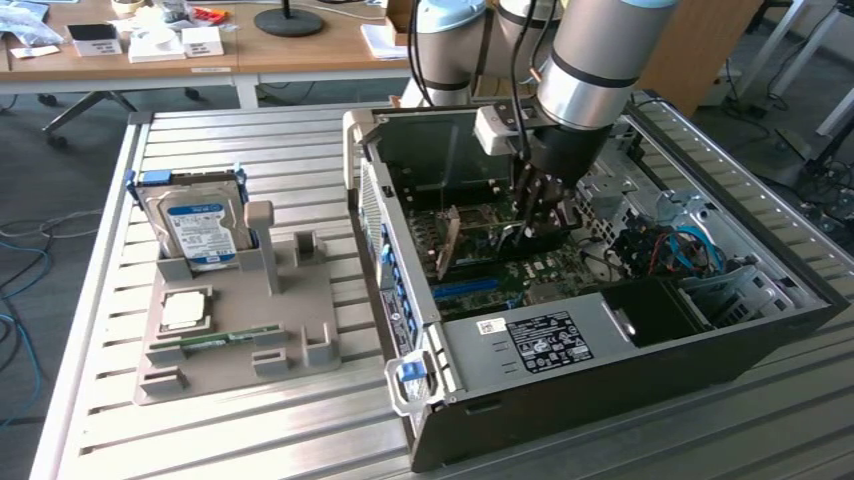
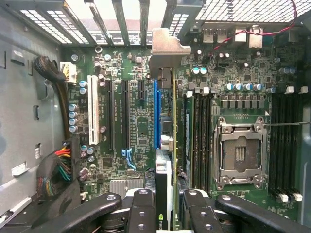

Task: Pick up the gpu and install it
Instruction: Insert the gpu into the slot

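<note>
We see the claw [image 2: 165, 206] pinching the gpu [image 2: 164, 170] by the edge facing away from the motherboard [image 2: 99, 160], inside the open computer case [image 1: 601, 400]. The card stands on edge just beside the blue slot [image 2: 156, 111], with its metal bracket [image 2: 167, 46] at the case's slotted rear wall. We cannot tell whether it is seated.

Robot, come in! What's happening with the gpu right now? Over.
Gripper shut on the gpu. It stands on edge inside the case, close by the blue slot. Nothing seen in its way.
</note>
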